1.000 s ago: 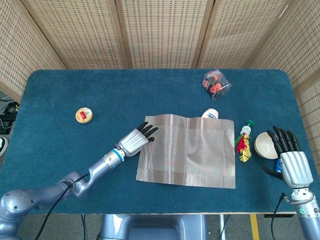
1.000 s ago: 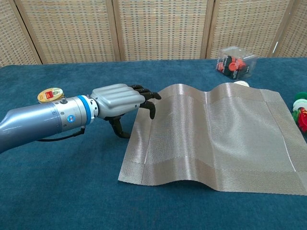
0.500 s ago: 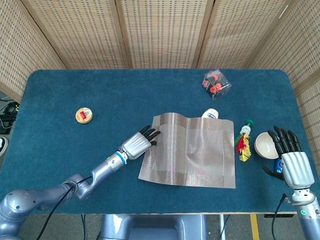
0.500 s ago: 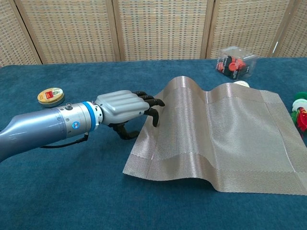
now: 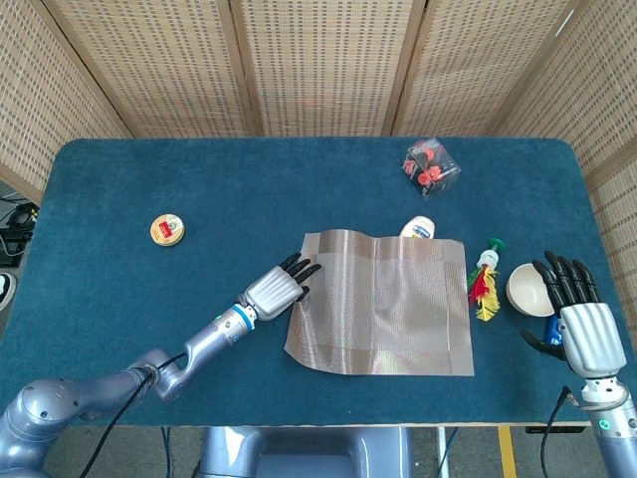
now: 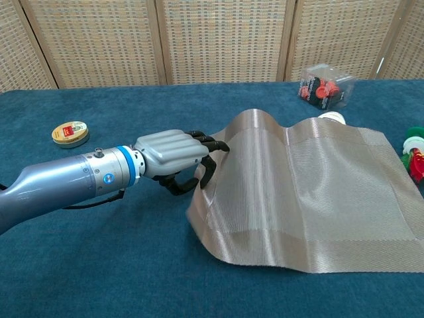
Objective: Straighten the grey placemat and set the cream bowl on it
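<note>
Chest view is showing the left hand point(image 6: 173, 154) gripping the left edge of the grey placemat point(image 6: 311, 192), fingers curled over the cloth and the thumb tucked beneath, so that edge is lifting off the blue table point(image 6: 99, 265) and the mat is buckling into 1 tall ridge just beside the fingers. The placemat is lying near the middle of the table, its right edge flat and its far edge touching a small white-capped jar point(image 5: 419, 229) that is peeking out behind it. The mat is looking light, thin and floppy: it is folding wherever it is pushed, so a pinch at a corner or along 1 edge, followed by a slow pull outward, seems likelier to flatten it than a shove toward the middle. The cream bowl point(image 5: 525, 289) is sitting well to the right of the mat, just beyond a red-and-yellow toy point(image 5: 485, 284), with the right hand point(image 5: 579, 324) hovering beside it, fingers extended and apart, holding nothing. The bowl is looking rigid and smooth, possibly breakable, and its rim is offering the best purchase. A clear box of red parts point(image 5: 431, 164) and a round tin point(image 5: 166, 230) are lying well apart from all this.
</note>
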Robot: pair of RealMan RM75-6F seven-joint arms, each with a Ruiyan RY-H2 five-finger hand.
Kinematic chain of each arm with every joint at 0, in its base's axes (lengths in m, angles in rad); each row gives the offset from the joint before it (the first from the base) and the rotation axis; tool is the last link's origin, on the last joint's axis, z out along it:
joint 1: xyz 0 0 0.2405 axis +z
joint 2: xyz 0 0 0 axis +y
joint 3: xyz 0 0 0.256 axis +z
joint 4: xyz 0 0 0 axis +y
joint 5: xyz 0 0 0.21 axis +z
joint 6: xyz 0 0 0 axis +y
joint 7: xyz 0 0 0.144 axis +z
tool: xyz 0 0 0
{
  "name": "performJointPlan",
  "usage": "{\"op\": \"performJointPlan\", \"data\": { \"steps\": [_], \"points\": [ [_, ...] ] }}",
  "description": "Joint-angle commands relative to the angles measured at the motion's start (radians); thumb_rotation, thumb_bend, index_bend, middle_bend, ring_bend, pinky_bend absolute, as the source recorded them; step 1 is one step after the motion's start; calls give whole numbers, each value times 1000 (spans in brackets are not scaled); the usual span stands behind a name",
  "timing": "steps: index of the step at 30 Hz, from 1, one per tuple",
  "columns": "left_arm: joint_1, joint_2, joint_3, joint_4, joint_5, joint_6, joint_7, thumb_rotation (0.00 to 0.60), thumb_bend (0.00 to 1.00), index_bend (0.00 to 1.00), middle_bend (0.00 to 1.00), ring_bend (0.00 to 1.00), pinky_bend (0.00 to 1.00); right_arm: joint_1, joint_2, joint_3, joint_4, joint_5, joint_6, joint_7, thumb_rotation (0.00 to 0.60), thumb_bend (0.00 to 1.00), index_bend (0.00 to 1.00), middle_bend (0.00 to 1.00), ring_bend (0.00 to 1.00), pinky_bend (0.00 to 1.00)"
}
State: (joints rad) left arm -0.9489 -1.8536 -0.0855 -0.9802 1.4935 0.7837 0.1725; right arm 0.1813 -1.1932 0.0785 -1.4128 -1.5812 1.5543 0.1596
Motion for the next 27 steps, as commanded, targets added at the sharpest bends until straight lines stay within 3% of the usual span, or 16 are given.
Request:
{"op": "performJointPlan", "data": {
  "steps": [1, 5, 14, 27],
  "points": [
    [-1, -5, 2, 1, 6, 9, -36, 600, 623, 690, 0, 0, 0, -1, 0, 1, 0, -2, 2, 3, 600, 0, 5, 0, 0, 0],
    [-4, -5, 10, 11, 25, 29, -67, 600, 622, 761, 0, 0, 0, -2, 0, 2, 0, -6, 5, 8, 600, 0, 12, 0, 0, 0],
    [3, 20, 22, -9, 40, 57, -89, 600, 620, 778, 0, 0, 0, -5, 1, 1, -3, -17, 14, 14, 600, 0, 16, 0, 0, 0],
    [105, 191, 88, -146, 41, 139, -98, 600, 621, 783, 0, 0, 0, -13, 8, -8, -25, -50, 36, 8, 600, 0, 24, 0, 0, 0]
  ]
}}
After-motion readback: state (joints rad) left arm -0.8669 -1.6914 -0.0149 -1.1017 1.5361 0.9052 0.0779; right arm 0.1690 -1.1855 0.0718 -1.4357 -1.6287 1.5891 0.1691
